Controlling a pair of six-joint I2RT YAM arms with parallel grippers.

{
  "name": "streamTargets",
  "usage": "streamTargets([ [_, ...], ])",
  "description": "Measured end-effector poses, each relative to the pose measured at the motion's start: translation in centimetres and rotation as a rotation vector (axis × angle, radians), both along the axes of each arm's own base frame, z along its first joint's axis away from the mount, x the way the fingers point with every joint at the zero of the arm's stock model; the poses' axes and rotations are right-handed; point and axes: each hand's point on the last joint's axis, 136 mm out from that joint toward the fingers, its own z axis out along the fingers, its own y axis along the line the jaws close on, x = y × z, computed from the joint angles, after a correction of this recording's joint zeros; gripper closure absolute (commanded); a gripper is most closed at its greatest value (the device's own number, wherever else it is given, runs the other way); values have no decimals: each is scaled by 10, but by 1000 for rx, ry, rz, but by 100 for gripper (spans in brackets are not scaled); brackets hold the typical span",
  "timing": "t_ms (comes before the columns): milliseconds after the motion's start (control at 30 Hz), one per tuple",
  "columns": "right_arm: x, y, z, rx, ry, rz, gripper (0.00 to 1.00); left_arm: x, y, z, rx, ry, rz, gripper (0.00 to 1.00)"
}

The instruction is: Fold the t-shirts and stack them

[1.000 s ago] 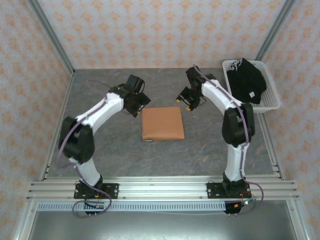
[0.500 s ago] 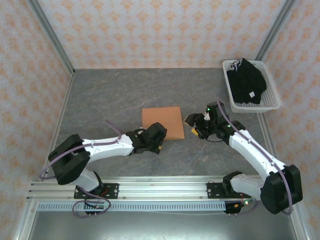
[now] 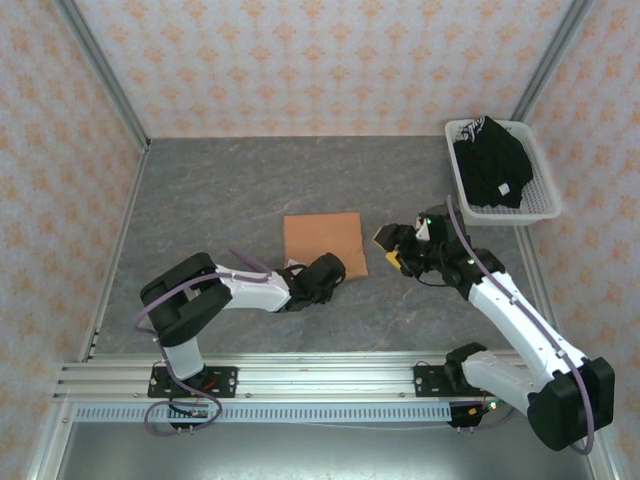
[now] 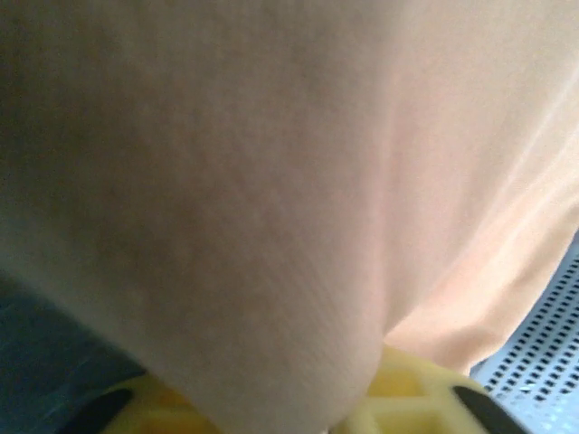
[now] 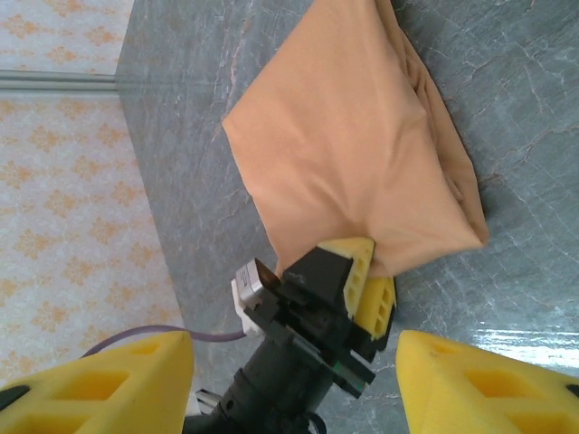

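The orange t-shirt (image 3: 322, 243) lies folded into a flat square in the middle of the grey table (image 3: 220, 190). My left gripper (image 3: 338, 268) is low at the middle of its near edge, and in the right wrist view its yellow fingers (image 5: 366, 276) are shut on that edge of the orange t-shirt (image 5: 353, 136). In the left wrist view orange cloth (image 4: 298, 181) presses up against the lens above one yellow finger (image 4: 412, 398). My right gripper (image 3: 390, 246) hovers just right of the shirt, open and holding nothing. A black t-shirt (image 3: 492, 165) with a small white tag lies in the basket.
The white slatted basket (image 3: 543, 205) stands at the far right of the table against the frame post. Patterned walls close in the left, back and right sides. The aluminium rail (image 3: 330, 375) with both arm bases runs along the near edge.
My left gripper has moved to the middle of the shirt's near edge and closed on it. The right gripper has shifted slightly nearer to the rail and stays open.
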Motion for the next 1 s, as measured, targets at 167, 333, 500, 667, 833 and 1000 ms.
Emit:
streamTargets([
  [167,-5,-3,-1,-6,13,-5,40,38,40,1,-7,-11,111,91],
  [333,-8,-6,-1,-8,19,-12,40,76,126,1,67,-3,167,91],
  [500,-7,-8,-1,-9,21,-22,40,119,219,4,158,20,158,90],
  [667,-5,-8,-6,-14,41,-30,40,176,286,3,230,41,72,90],
  [833,0,-6,-21,-35,95,-29,40,221,332,3,276,39,-25,90],
  [1000,10,-2,-20,-42,108,-28,40,244,367,5,342,58,-101,88],
])
